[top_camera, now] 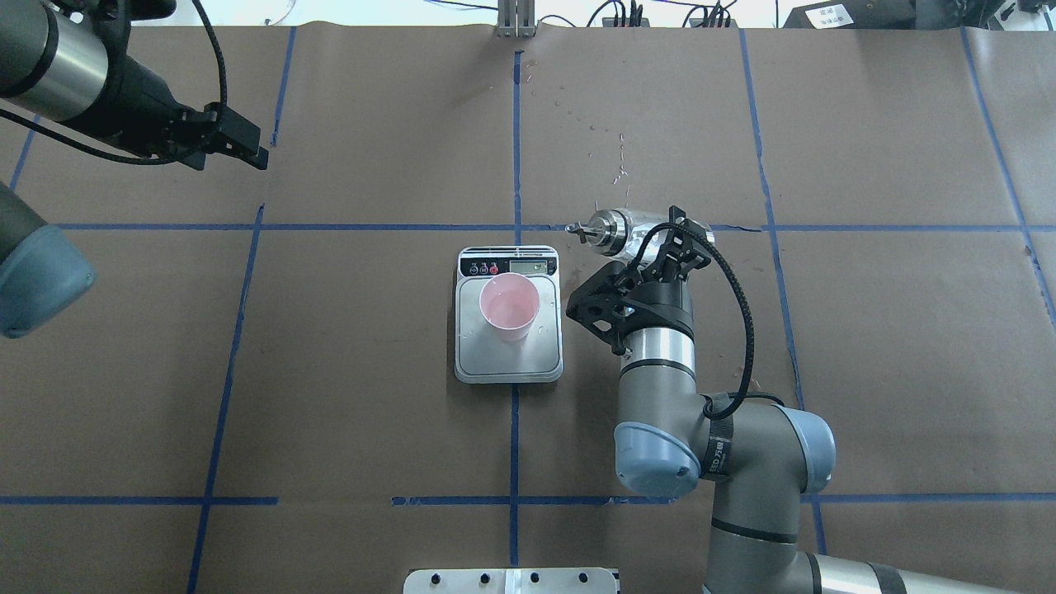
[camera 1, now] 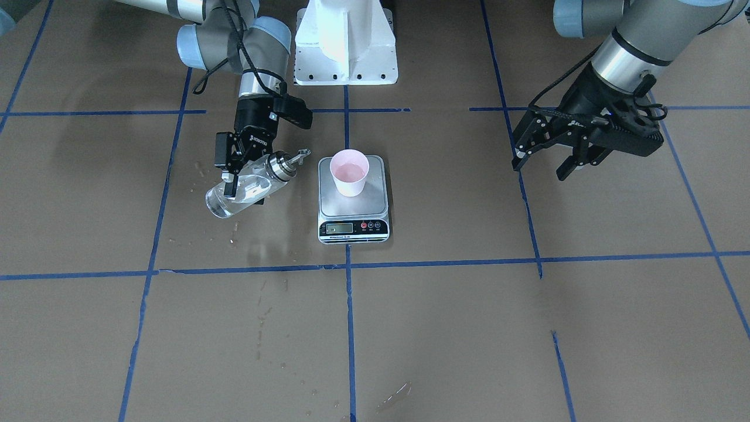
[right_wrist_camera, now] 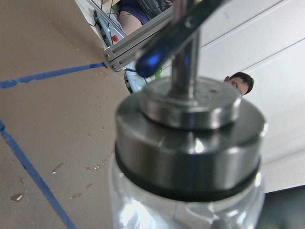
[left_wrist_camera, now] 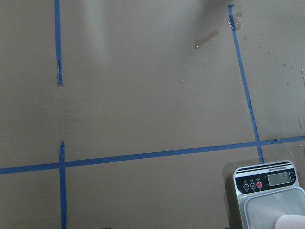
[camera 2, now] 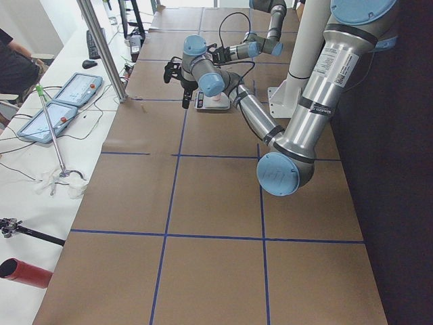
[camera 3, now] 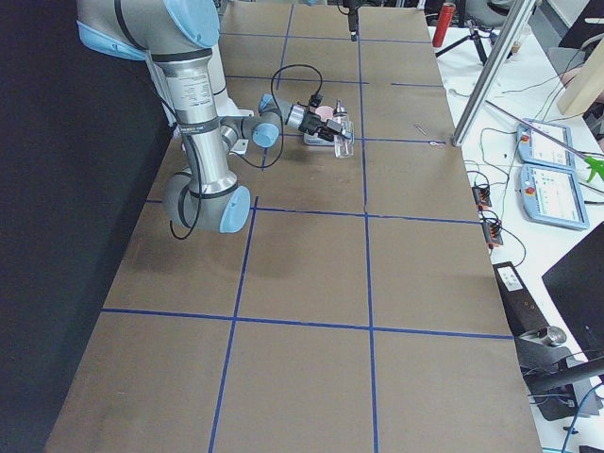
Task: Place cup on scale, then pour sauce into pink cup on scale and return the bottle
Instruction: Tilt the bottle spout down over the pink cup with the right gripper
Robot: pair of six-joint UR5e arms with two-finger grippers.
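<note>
- Cup (camera 1: 350,172): front view, upright on scale (camera 1: 375,202), placing done; bottle (camera 1: 252,186) tilted at 9 o'clock of scale, pinched by right gripper (camera 1: 233,176); left gripper (camera 1: 540,171) spread, empty, well apart at 3 o'clock.
- Overhead: spout short of cup rim, no stream visible.
- Left wrist: scale at 5 o'clock.
- Right wrist: bottle cap close up, nothing more to tell.
- Judged: whether poured yet, cannot tell; bottle's return not yet done.
</note>
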